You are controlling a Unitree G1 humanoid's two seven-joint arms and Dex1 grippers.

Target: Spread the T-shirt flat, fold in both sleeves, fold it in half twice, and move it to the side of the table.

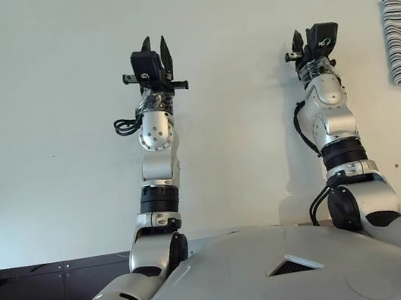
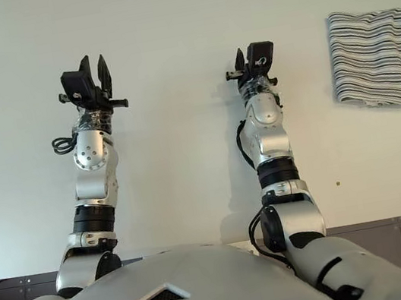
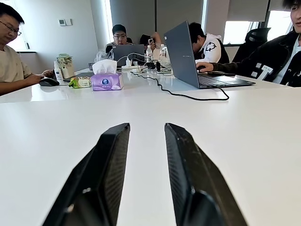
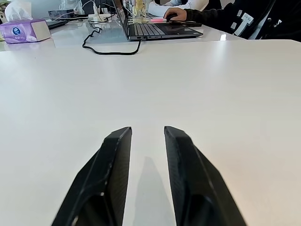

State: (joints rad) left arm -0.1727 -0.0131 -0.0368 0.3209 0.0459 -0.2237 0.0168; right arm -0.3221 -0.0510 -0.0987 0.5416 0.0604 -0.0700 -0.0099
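While the folded striped T-shirt (image 2: 370, 58) lies flat near the counter's (image 2: 163, 17) right edge, well apart from both arms, the left pincer (image 2: 93, 62) and right pincer (image 4: 147, 134) hover side by side over mid-counter. Each is narrowly parted and holds nothing, with white surface between them.

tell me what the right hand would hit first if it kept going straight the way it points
Nothing close: ahead of the right hand lies only bare table. Far off, roughly in line, sits an open laptop with its cable, though depth is unclear.
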